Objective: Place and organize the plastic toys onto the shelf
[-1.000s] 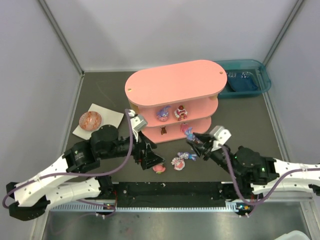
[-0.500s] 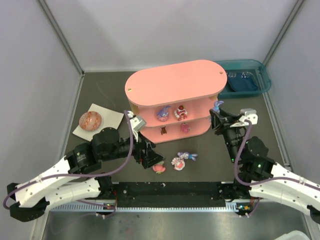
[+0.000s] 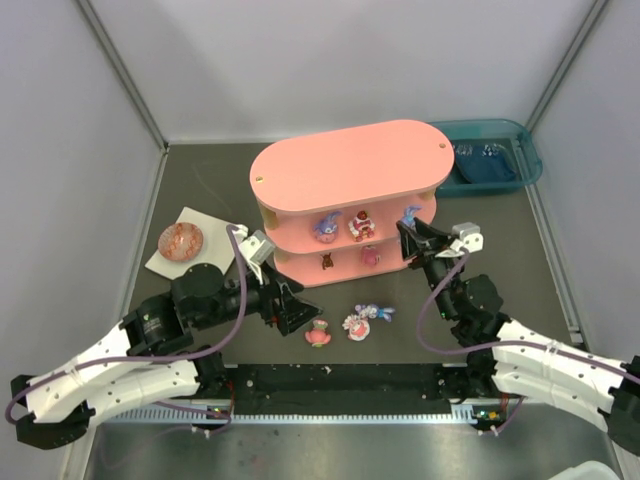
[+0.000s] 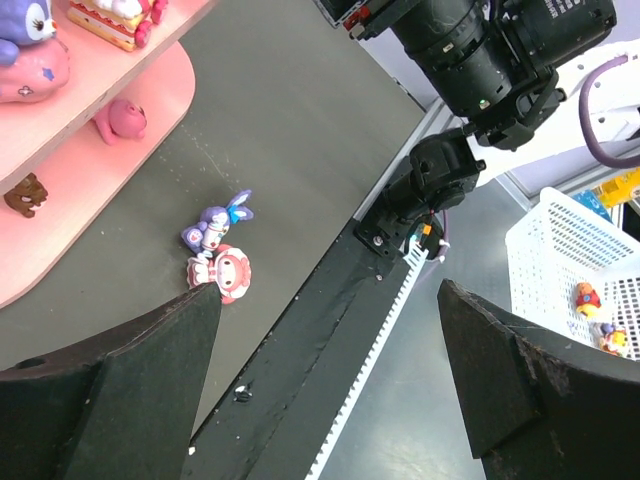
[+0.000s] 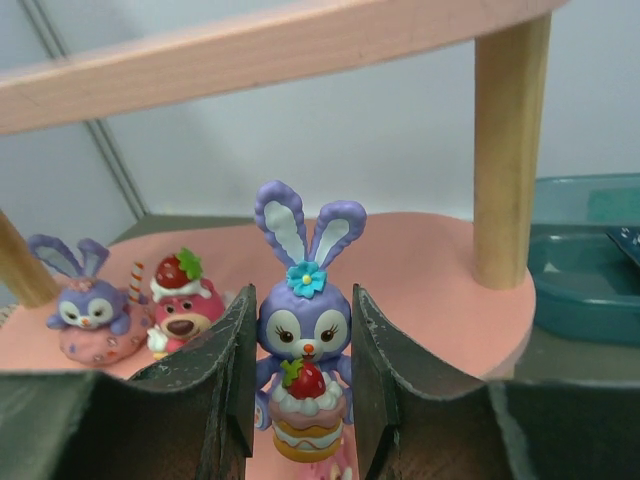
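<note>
A dark grey table (image 3: 470, 330) sits inside pale grey walls (image 3: 60, 150) with metal posts in the corners. The pink shelf (image 3: 345, 165) stands at the middle of the far half. A teal bin (image 3: 528, 150) lies just beyond its right end, and a speckled ball (image 3: 181, 239) rests on a white plate (image 3: 225, 235) to the left.

The right gripper (image 3: 413, 232) is at the right end of the shelf's middle tier. Its fingers (image 5: 228, 385) are pressed narrowly against both sides of the purple bunny figurine (image 5: 303, 345), which stands upright with a strawberry cake at its front. Whether its base touches the tier cannot be told. A pale peg post (image 5: 510, 150) rises just to its right.

Further left on that tier sit a purple bunny on a pink ring (image 3: 326, 227) and a pink bear with a strawberry (image 3: 362, 225). The lower tier holds a small brown toy (image 3: 327, 262) and a pink toy (image 3: 370, 256).

The left gripper (image 3: 293, 313) hangs over the table near the shelf's front with its jaws spread wide and nothing between them. Just to its right on the table lies a pink figurine (image 3: 319, 335). Further right are a red-hooded figurine (image 4: 222, 275) and a lying purple bunny (image 4: 215, 222), touching each other.
</note>
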Robot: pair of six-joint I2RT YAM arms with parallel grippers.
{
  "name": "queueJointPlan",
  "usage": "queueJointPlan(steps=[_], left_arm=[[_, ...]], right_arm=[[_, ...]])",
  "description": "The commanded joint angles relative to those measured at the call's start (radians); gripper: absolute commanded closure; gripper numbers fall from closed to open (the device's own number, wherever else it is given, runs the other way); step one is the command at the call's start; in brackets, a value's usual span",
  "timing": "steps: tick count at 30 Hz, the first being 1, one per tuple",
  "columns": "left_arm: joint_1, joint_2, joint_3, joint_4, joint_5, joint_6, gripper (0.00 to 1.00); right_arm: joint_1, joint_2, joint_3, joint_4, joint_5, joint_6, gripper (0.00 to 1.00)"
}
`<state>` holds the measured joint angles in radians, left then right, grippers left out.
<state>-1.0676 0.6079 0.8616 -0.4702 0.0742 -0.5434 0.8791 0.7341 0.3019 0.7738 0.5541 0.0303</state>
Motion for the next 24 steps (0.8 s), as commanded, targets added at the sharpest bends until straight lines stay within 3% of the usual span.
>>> queueJointPlan(steps=[1, 11, 15, 24], left_arm=[[-0.002, -0.025, -0.004, 0.054, -0.037, -0.007, 0.05], [-0.002, -0.046, -0.019, 0.061, -0.067, 0.007, 0.04], [-0.002, -0.057, -0.029, 0.07, -0.063, 0.017, 0.04], [-0.002, -0.045, -0.022, 0.087, -0.094, 0.028, 0.03]], right_arm=[[-0.02, 0.024, 0.013, 0.263, -0.1, -0.018, 1.0], [-0.084, 0.188, -0.049, 0.568, -0.226, -0.092, 1.0], [-0.098, 0.296, -0.064, 0.701, -0.204, -0.107, 1.0], [-0.13, 0.407, -0.07, 0.835, -0.293, -0.127, 1.0]])
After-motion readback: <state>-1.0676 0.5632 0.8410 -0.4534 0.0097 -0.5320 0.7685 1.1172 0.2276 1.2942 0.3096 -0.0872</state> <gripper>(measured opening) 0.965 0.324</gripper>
